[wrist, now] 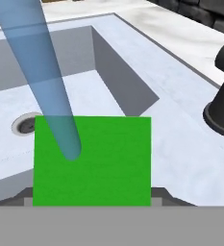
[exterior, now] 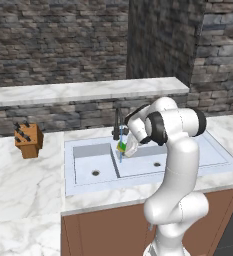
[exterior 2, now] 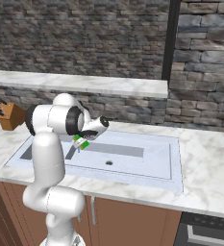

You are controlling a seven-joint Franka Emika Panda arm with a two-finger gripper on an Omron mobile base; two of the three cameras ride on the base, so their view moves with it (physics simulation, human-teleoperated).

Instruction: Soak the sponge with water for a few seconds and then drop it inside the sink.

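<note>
Sponge-soaking takes place over the sink (exterior: 88, 187), a pale double basin set in the marble counter (exterior: 23, 190), with a dark faucet (exterior: 117, 125) at its far edge and a knife block (exterior: 29, 140) to the left. Above the divider between the basins, the gripper (exterior: 124, 148) is closed on the sponge (wrist: 92, 161), holding it in the air. Water (wrist: 46, 81) lands on its green top.
</note>
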